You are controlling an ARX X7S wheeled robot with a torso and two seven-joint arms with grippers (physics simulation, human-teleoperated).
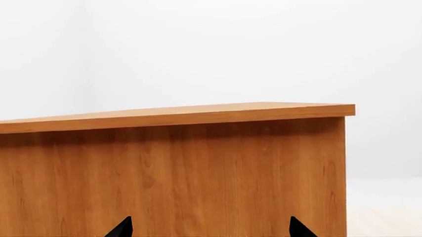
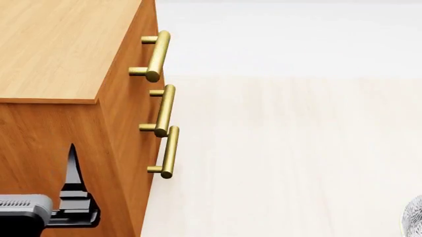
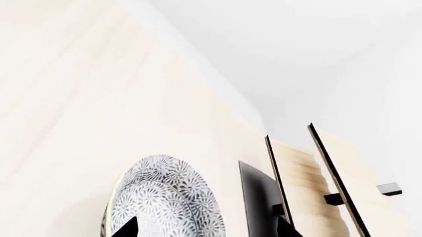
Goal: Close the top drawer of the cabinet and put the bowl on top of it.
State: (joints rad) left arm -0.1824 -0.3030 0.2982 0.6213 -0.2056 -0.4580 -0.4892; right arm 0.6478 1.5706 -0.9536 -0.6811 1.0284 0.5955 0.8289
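A pale wood-look floor [image 2: 277, 158] runs under plain white walls, and an orange-brown wood-grain cabinet [image 2: 59, 54] is the landmark here. In the head view the cabinet fills the near-left part of the scene, its flat top bare and its front face turned sideways so that three brass bar handles stick out one below another. The top drawer [image 2: 144, 29] carries the uppermost handle [image 2: 157, 55]; its front appears to sit level with the two drawers beneath it, though the steep angle makes this hard to judge. The left gripper [image 2: 71, 163] hangs against the cabinet's side panel, below the top's overhang; one black pointed finger stands upright there in the head view, and the left wrist view shows two black fingertips [image 1: 121, 228] set well apart in front of the same wooden panel, so the gripper is spread wide and holds nothing. The bowl [image 3: 165, 200], white with a dense blue-grey floral pattern, sits on the floor well away from the cabinet's front, barely showing at the edge of the head view. The right gripper [image 3: 204, 228] hovers beside the bowl, its two dark fingertips apart and empty. Beyond the bowl stands a pale light-wood shelf [image 3: 329, 182] with dark edges.
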